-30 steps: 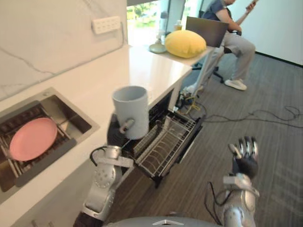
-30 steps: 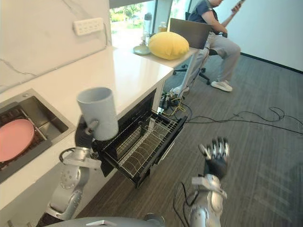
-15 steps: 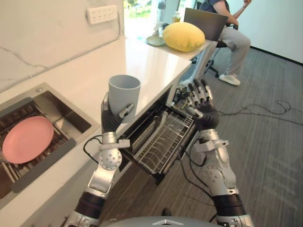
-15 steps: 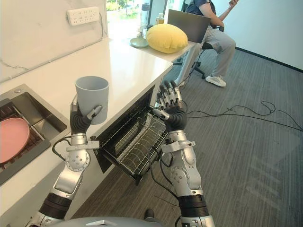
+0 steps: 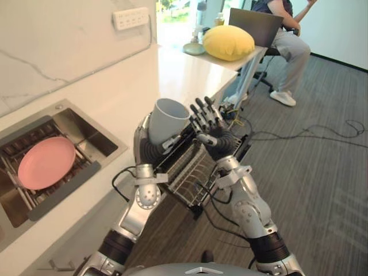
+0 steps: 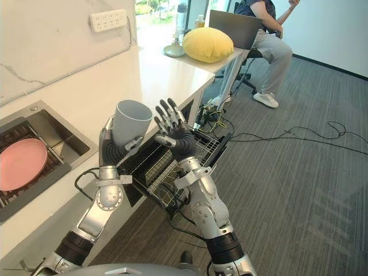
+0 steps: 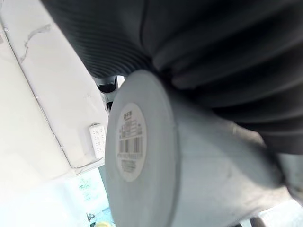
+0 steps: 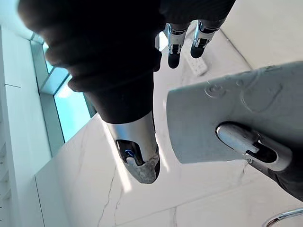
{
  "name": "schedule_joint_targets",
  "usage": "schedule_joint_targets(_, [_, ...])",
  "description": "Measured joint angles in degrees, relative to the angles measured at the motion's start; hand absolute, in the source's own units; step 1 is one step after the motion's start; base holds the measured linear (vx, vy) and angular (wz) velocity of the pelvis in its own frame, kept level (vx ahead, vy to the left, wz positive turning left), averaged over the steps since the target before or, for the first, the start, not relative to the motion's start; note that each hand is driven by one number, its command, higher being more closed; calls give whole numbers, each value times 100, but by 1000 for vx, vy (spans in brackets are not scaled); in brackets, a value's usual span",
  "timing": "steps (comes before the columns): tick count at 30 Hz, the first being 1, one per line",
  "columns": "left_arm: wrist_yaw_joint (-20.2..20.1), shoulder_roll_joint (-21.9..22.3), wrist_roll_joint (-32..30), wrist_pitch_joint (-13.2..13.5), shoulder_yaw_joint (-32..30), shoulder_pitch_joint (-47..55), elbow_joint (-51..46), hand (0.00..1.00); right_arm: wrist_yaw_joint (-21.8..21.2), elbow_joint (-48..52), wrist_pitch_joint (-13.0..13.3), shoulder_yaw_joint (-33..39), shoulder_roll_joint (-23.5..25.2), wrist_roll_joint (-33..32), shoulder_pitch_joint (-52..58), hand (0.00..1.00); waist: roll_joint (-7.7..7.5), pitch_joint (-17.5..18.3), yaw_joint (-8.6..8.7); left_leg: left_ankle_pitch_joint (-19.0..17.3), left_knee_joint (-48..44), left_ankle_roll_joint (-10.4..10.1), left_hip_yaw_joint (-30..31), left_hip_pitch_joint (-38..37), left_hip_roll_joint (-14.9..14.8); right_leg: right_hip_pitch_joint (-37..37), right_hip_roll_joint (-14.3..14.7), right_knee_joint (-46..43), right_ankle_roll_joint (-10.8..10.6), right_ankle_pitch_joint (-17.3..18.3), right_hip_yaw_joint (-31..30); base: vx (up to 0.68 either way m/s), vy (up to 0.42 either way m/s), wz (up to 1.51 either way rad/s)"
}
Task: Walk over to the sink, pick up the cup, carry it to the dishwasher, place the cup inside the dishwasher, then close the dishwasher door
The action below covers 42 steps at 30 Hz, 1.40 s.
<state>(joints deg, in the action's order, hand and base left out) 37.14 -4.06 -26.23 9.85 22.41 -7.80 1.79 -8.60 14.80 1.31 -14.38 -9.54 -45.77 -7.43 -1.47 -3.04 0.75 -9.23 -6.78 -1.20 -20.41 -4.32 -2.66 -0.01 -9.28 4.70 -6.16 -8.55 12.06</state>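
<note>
Cup (image 5: 168, 119), pale grey, sits in the left hand (image 5: 150, 150), thumb and fingers curled round its lower wall. It is held in the air, tilted with its mouth uppermost, off the front edge of the bench (image 5: 172, 75) and above the dishwasher rack (image 6: 213, 146), which is pulled out. On the cup's base a round white label (image 7: 131, 142) carries a barcode and lines of print too small to read. The right hand (image 5: 215, 138) is raised just beside the cup, its fingers (image 8: 173, 45) straight and spread, holding nothing. A pink plate (image 5: 46, 163) lies in the sink (image 5: 95, 135) at the bench's left end. A white socket strip (image 5: 131, 18) is on the marble wall behind, and a yellow cushion (image 5: 229, 43) lies at the far end, near a seated person (image 5: 290, 46)
</note>
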Motion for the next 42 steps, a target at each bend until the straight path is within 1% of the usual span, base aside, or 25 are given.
schedule_joint_targets(3, [-4,10,4,1,175,0,11,100,156,0,-123,-108,0,16,-4,0,1,4,7,50,37,-23,9,-10,2,-2,4,-1,-2,-5,13,-50,-35,1])
schedule_joint_targets(5, [-6,14,2,1,299,0,59,100,188,-4,-243,-133,0,81,-4,0,-5,27,6,125,176,-19,6,-76,24,3,5,-1,2,-8,12,-49,-32,0])
schedule_joint_targets(9, [-2,8,-1,-26,367,-6,213,100,395,-7,-294,-247,-7,139,-6,0,-16,137,9,138,205,-20,9,-84,25,1,9,-1,2,-7,18,-34,-21,1])
schedule_joint_targets(11, [5,7,-5,-26,475,-15,212,100,447,-11,-412,-246,-9,133,-6,0,-27,208,1,138,211,-19,8,-89,30,3,6,-1,2,-8,16,-39,-17,0])
schedule_joint_targets(15, [12,7,-118,-26,536,-16,214,100,628,-11,-535,-306,-8,130,-8,0,-64,272,2,152,228,-18,9,-97,33,4,6,-1,2,-8,13,-42,-21,0])
schedule_joint_targets(17, [10,4,-174,-26,550,-17,218,100,657,-10,-565,-343,-11,130,-9,0,-84,291,4,226,357,-23,9,-157,63,5,4,-1,2,-8,9,-50,-30,1])
schedule_joint_targets(23, [37,-37,-232,-27,653,-30,334,100,856,-14,-839,-347,-68,141,-85,0,-94,318,9,348,613,3,11,-242,124,0,-16,-1,0,-6,0,-52,-18,1])
schedule_joint_targets(24, [55,-62,-333,-28,657,-31,338,100,883,-22,-905,-343,-86,169,-147,0,-100,322,11,362,617,-5,7,-265,128,1,-17,-1,-4,-9,-4,0,0,0])
schedule_joint_targets(28, [134,-78,-435,-64,661,-67,339,100,889,-21,-906,-344,-114,227,-236,0,-109,336,10,367,618,-12,9,-265,127,2,-17,-1,-4,-9,-6,-8,-6,0])
schedule_joint_targets(29, [134,-86,-437,-66,666,-68,339,100,895,-20,-906,-346,-116,227,-236,100,-112,339,9,367,619,-12,9,-265,127,2,-17,-1,-4,-9,-6,0,0,0])
schedule_joint_targets(32, [136,-174,-441,-81,678,-70,341,100,929,-15,-906,-371,-121,225,-236,100,-128,351,20,367,622,-12,10,-265,127,2,-17,-1,-5,-9,-6,-37,-25,0])
schedule_joint_targets(35, [154,-185,-468,-90,695,-69,364,100,1061,-10,-902,-369,-121,225,-236,100,-159,378,14,371,621,-12,14,-260,128,0,-19,-1,-5,-9,-4,-44,-29,0])
schedule_joint_targets(42, [199,-241,-545,-92,715,-62,415,100,1062,-11,-902,-374,-127,345,-237,100,-168,450,17,378,619,-10,31,-247,131,-2,-24,-1,-6,-8,9,-28,-20,1])
